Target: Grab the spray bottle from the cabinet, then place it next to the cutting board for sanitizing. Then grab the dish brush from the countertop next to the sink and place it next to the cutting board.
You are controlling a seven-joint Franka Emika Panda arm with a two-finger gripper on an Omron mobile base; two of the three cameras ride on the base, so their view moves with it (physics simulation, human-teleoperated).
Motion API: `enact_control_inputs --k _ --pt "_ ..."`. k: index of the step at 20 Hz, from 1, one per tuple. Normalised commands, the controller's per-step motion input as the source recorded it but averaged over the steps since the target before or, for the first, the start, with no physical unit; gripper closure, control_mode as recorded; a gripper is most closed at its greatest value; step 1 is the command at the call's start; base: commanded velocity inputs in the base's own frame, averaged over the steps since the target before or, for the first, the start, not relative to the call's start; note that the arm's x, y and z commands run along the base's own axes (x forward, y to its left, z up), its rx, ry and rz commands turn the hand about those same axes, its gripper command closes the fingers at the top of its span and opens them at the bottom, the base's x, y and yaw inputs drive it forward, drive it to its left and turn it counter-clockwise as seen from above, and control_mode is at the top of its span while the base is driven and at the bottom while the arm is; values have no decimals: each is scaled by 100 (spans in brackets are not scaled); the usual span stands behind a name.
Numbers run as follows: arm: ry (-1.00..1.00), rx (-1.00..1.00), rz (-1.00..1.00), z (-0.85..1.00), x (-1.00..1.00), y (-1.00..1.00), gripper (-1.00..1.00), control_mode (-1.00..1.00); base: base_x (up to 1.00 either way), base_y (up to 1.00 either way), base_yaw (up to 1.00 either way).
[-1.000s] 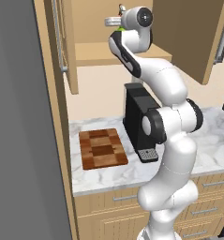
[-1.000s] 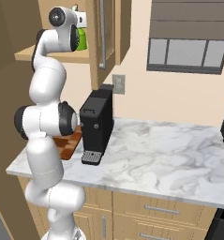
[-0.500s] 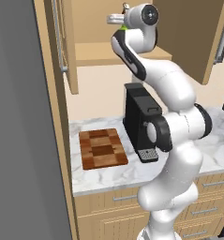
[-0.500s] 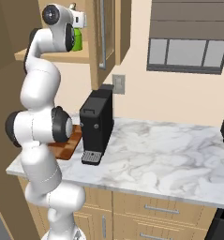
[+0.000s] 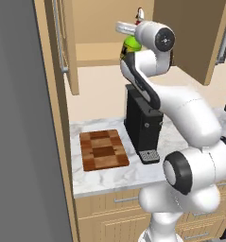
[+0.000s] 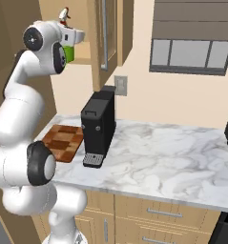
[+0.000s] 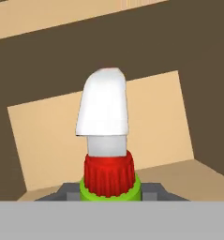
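Observation:
My gripper (image 5: 127, 35) is shut on the spray bottle (image 5: 130, 45), holding it in the air in front of the open cabinet (image 5: 93, 28), level with its shelf. The bottle is bright green (image 6: 67, 53) and hangs below the white hand. In the hand view its red neck and whitish nozzle (image 7: 105, 117) stand upright between the fingertips of the gripper (image 7: 108, 192). The checkered cutting board (image 5: 104, 150) lies on the marble countertop (image 5: 114, 177) well below and to the left. The board (image 6: 63, 139) has nothing on it. Dish brush and sink are out of view.
A black coffee machine (image 5: 143, 125) stands on the counter right beside the board, under the held bottle. Open cabinet doors (image 6: 106, 33) with long bar handles flank the arm. A dark tall panel (image 5: 24, 142) walls off the left. Bare marble (image 6: 172, 157) stretches right of the machine.
The hand has come down a little with the bottle still held. The arm's lower links have swung nearer the cameras. Board and machine stayed put.

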Motion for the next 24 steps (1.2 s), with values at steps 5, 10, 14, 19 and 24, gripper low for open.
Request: enact_control_inputs --k 5,10,14,19,24 --pt "-5 14 -2 0 -100 0 100 -100 0 0 0" --pt "0 8 0 17 -100 -1 100 -100 0 0 0" --pt "0 9 0 16 -100 0 100 -100 0 0 0" --pt "3 0 -1 -29 -90 1 100 -100 0 0 0" --pt "22 -4 2 -63 -28 0 100 -100 0 0 0"
